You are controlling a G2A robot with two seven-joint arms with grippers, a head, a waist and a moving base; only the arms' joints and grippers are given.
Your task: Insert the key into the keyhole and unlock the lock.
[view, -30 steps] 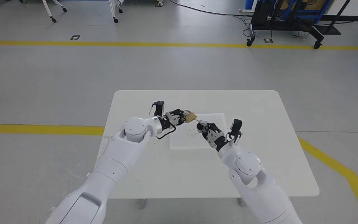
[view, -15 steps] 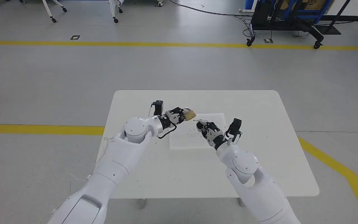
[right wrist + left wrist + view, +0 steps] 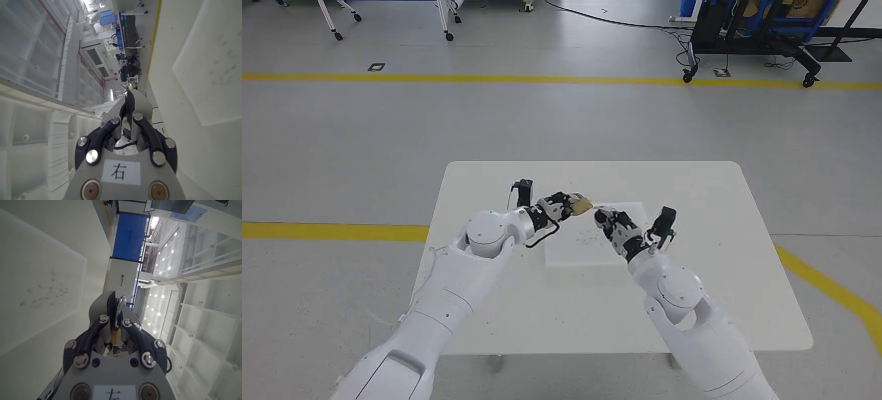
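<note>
Both grippers are held over the white mat (image 3: 582, 250) at the middle of the white table (image 3: 702, 190). Bare tabletop is left on every side of them, with the widest stretches toward the right and lower edges of the frame. The table's far edge lies well apart from both grippers.

The lock (image 3: 581, 206) is gripped by the left gripper (image 3: 570, 206), whose fingers are closed on it. In the top view its brass body is seen at that gripper's tip, just left of the right gripper (image 3: 602, 217). Only a narrow gap is left between them, and whether they touch cannot be told.

In the left wrist view the lock (image 3: 115, 335) is clamped between the fingers of the left gripper (image 3: 116, 306). Its long axis runs along the fingers, with the silver shackle by the fingertips and the brass body nearer the gripper's base.

In the right wrist view the fingers of the right gripper (image 3: 129, 98) are pressed together. Whether the key is held between them cannot be made out.
</note>
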